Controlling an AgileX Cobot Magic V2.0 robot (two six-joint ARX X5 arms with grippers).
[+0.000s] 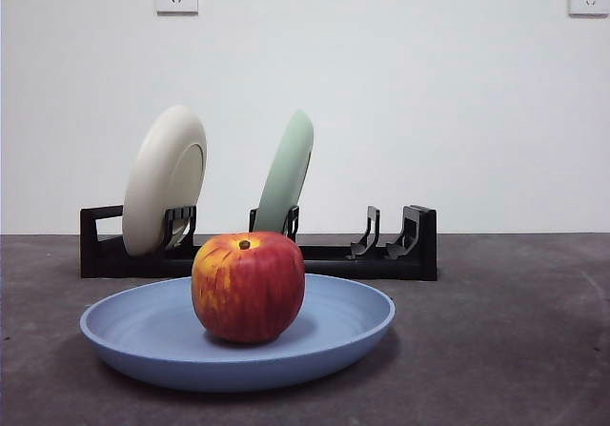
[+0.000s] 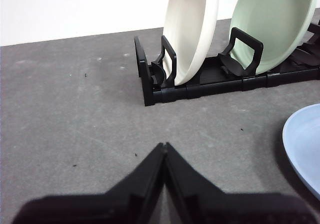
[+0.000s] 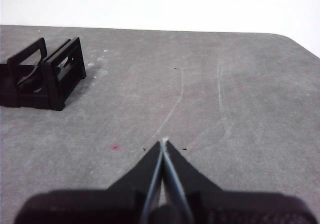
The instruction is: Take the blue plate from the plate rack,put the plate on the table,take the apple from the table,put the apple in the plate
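Note:
The blue plate (image 1: 152, 335) lies flat on the dark grey table (image 1: 515, 350), in front of the black plate rack (image 1: 419, 245). The red apple (image 1: 248, 286) stands upright in the middle of the plate. An edge of the plate also shows in the left wrist view (image 2: 305, 144). My left gripper (image 2: 164, 146) is shut and empty, low over the table, short of the rack's end (image 2: 145, 83). My right gripper (image 3: 164, 142) is shut and empty over bare table, beside the rack's other end (image 3: 60, 73). Neither gripper shows in the front view.
A cream-white plate (image 1: 164, 178) and a pale green plate (image 1: 286, 173) stand upright in the rack; both show in the left wrist view (image 2: 192, 28), (image 2: 272, 23). The rack's right slots hold nothing. The table's rounded far corner (image 3: 295, 41) shows. A white wall stands behind.

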